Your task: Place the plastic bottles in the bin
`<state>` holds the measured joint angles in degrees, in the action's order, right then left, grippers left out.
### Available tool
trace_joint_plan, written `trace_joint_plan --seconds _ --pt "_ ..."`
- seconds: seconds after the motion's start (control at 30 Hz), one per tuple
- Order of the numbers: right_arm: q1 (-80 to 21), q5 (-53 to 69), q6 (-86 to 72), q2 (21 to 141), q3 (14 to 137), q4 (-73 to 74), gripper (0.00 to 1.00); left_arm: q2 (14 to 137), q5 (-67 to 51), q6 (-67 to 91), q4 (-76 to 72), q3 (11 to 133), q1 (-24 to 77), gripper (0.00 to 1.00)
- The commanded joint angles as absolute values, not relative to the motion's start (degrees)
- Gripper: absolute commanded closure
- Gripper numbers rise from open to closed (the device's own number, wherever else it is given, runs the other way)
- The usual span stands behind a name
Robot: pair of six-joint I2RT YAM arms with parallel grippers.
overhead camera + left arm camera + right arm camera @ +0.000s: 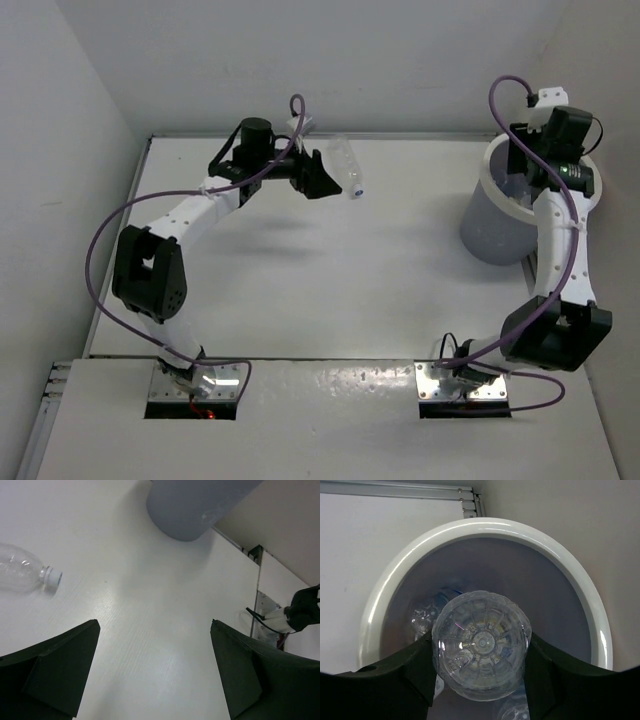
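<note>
A clear plastic bottle (pixel 349 168) with a pale cap lies on its side on the white table near the back edge. It also shows in the left wrist view (pixel 22 575). My left gripper (pixel 322 180) is open and empty just left of it (pixel 154 625), not touching it. The bin (pixel 505 215) stands at the back right. My right gripper (pixel 479 637) is shut on a clear bottle (pixel 480 645), held base towards the camera above the bin's white rim (pixel 485 527). Other clear bottles (pixel 427 617) lie inside the bin.
The bin's grey wall (pixel 195 505) shows at the far side of the left wrist view. The right arm's base and cable (pixel 300 615) stand at the table's near edge. Walls close in the table at the left, back and right.
</note>
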<state>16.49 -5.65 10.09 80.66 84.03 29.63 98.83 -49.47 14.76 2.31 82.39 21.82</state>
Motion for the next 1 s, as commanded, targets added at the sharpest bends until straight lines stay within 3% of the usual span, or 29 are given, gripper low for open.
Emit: trace_joint_plan --seconds 0.0,0.03,0.17,0.27,0.4,0.6,0.97 --pt "17.8 -7.8 7.7 81.4 84.1 20.0 0.94 100.0 -44.2 10.9 3.4 85.3 21.4 0.0" --pt "18.0 -7.9 7.4 82.1 84.1 20.0 0.89 100.7 -42.0 9.9 4.3 86.0 21.4 0.0" --pt "18.5 -7.2 5.3 84.6 84.2 21.6 0.29 105.6 -25.6 8.8 7.2 91.2 21.9 0.0" --pt "18.5 -6.2 1.4 83.3 83.8 22.4 0.12 109.0 -16.6 12.8 7.8 97.1 24.8 0.0" --pt "19.3 2.0 -3.9 79.1 83.6 24.0 0.05 119.2 1.3 15.5 10.8 109.8 28.8 0.0" --pt "19.3 12.9 -10.0 73.9 86.2 28.6 0.01 135.3 12.1 17.1 10.8 126.3 33.3 0.0" --pt "19.2 22.6 -13.1 67.5 87.3 35.9 0.01 152.0 34.1 11.7 3.4 131.5 37.5 0.0"
